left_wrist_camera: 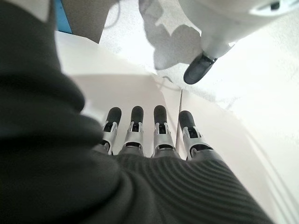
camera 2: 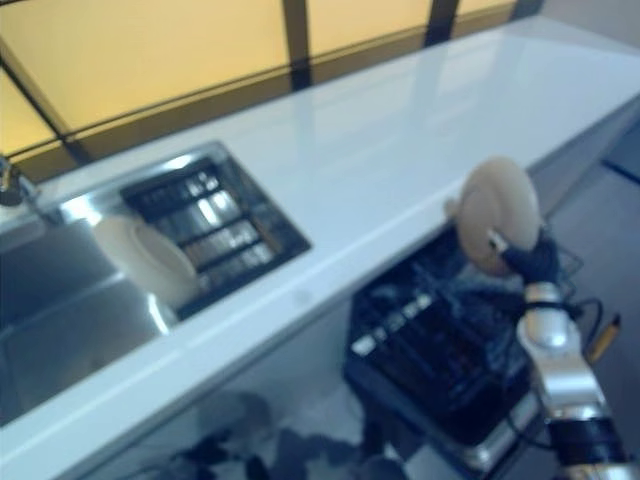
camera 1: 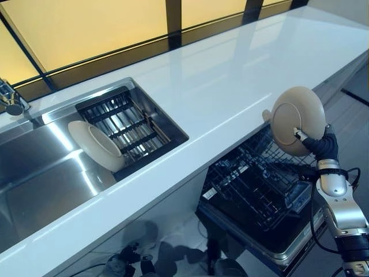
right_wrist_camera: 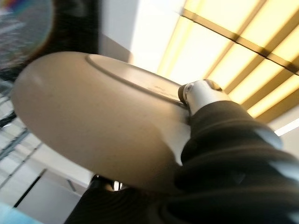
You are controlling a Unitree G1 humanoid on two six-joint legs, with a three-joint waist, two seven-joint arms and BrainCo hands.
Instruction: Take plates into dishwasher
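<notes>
A beige plate (camera 1: 297,118) is held upright in my right hand (camera 1: 320,144), which is shut on its lower rim. It hangs just off the counter's front edge, above the pulled-out dishwasher rack (camera 1: 259,184) of dark wire. In the right wrist view the plate's underside (right_wrist_camera: 93,116) fills the frame, with my thumb (right_wrist_camera: 198,93) pressed on its foot ring. A second beige plate (camera 1: 95,145) leans against the black drying rack (camera 1: 124,124) in the sink. My left hand (left_wrist_camera: 140,135) shows at the bottom of both eye views, low by the white cabinet front, its fingers straight and holding nothing.
The long white countertop (camera 1: 230,81) runs diagonally, and its front edge lies close to the held plate. A steel sink (camera 1: 40,179) with a faucet (camera 1: 11,101) sits at the left. Yellow-lit window panes line the back.
</notes>
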